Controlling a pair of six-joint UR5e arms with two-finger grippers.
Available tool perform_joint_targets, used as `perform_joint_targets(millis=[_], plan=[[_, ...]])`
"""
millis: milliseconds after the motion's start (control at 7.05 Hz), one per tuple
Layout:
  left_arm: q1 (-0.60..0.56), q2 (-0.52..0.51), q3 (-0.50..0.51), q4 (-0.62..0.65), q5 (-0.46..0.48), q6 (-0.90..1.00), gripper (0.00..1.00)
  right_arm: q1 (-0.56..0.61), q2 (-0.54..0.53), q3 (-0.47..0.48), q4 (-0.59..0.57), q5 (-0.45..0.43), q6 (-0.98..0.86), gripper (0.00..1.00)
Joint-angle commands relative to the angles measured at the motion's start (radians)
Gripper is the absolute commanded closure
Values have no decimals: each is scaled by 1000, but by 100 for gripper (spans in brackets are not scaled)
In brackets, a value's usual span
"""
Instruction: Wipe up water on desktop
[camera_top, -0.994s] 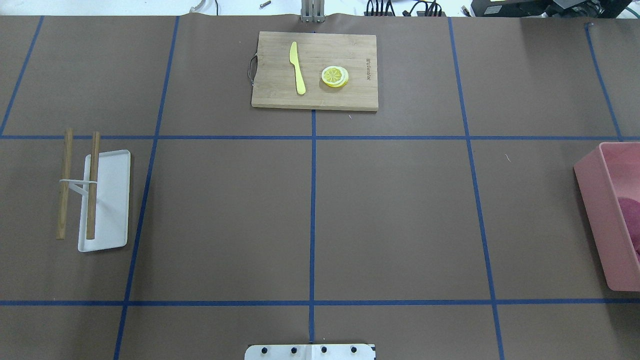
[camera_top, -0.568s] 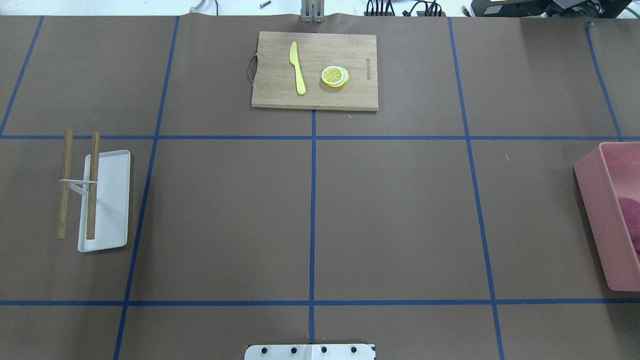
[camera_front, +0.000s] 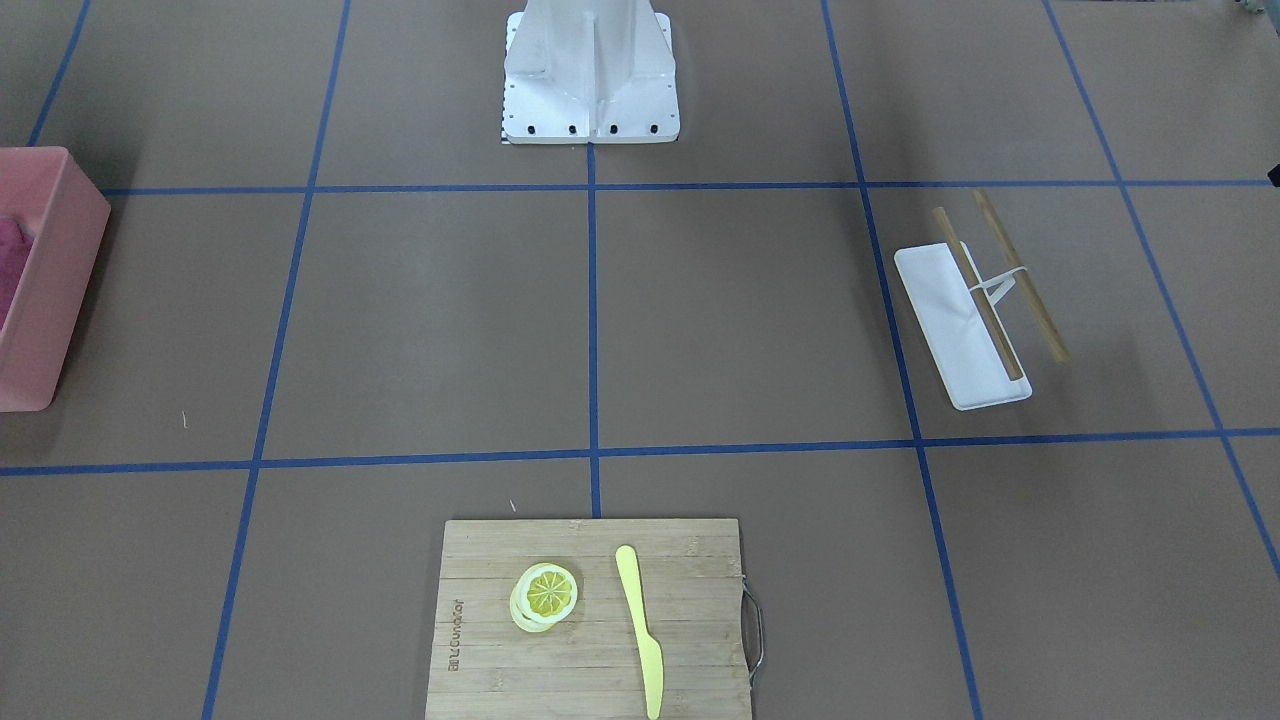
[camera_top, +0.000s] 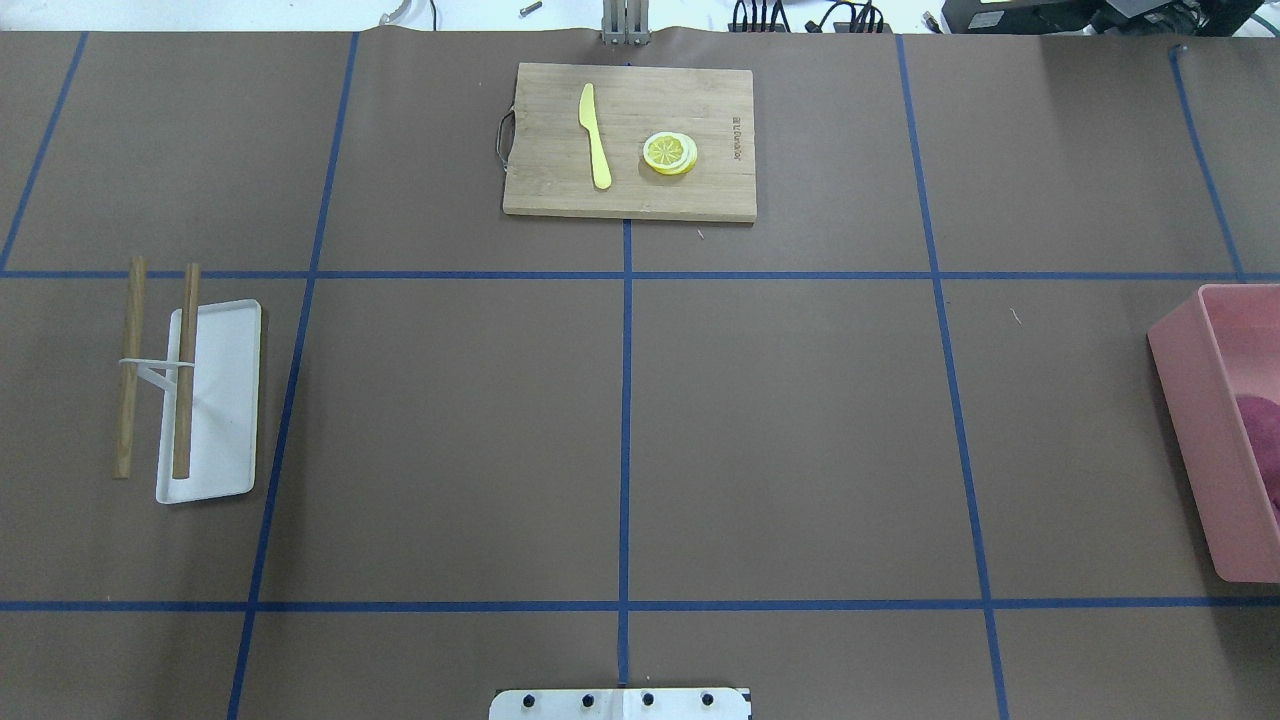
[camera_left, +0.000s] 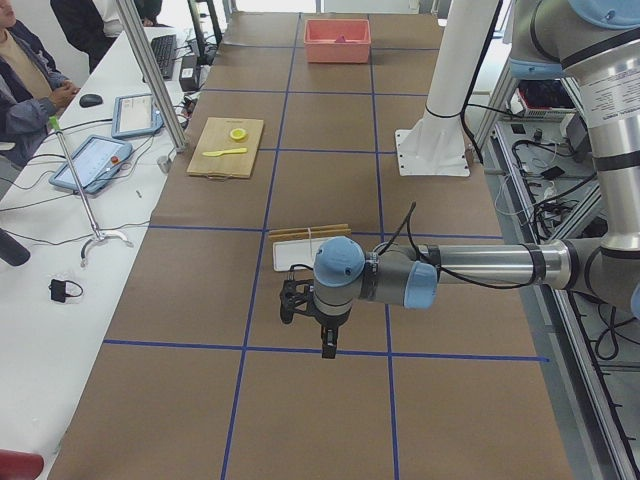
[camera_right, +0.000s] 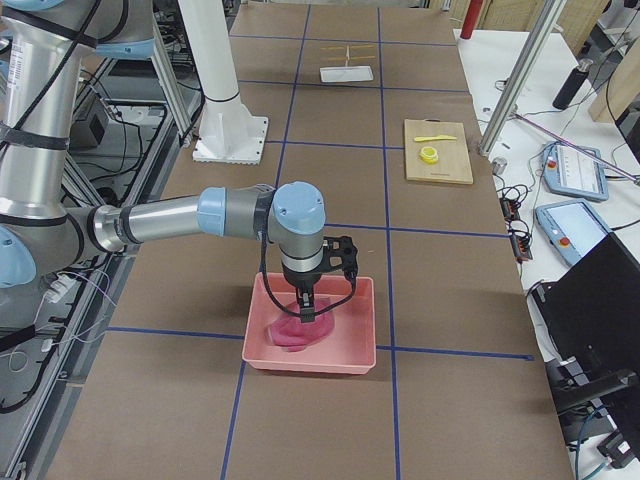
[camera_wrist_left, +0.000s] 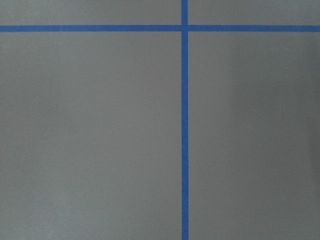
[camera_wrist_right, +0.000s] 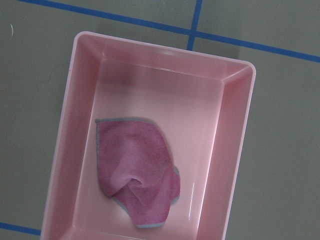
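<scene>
**Desktop under both arms: surface and arm poses**

The desktop (camera_top: 800, 430) is a large, flat, matte brown sheet that covers the whole table. Thin blue tape lines (camera_top: 625, 400) divide it into big rectangles. Its tone reads even in the overhead view. The left wrist camera shows only this brown surface and one tape crossing.

Left arm: in the left side view its forearm reaches level across the table, with the wrist bent down. The left gripper (camera_left: 327, 350) points straight down above the desktop, over a tape line. It hangs on the near side of a white tray (camera_top: 225, 400), which carries two wooden rods (camera_top: 184, 380) on a wire rack. We cannot tell how its jaws stand, since only that side view shows them.

Right arm: in the right side view its forearm also runs level, with the wrist down. The right gripper (camera_right: 305, 315) hangs over a pink bin (camera_wrist_right: 235, 150) at the robot's right end of the desktop. A crumpled pink cloth (camera_wrist_right: 137, 170) with a grey hem lies in the bin, directly below the gripper. The tips are well above the cloth, but we cannot tell whether the jaws are apart or together.

Farther out, a bamboo cutting board (camera_top: 560, 190) sits at the far middle edge. A yellow knife (camera_top: 596, 135) and lemon slices (camera_top: 669, 153) lie on it, side by side and apart. The white base plate (camera_front: 590, 100) stands at the robot's side of the table.
</scene>
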Motion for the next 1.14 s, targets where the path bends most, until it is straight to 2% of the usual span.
perform_joint_targets(millis=[0, 994], plan=[[3, -34, 9, -2, 2, 0, 2, 1, -4, 11, 0, 3, 0, 0], [3, -39, 0, -2, -7, 0, 2, -2, 2, -5, 2, 3, 4, 0]])
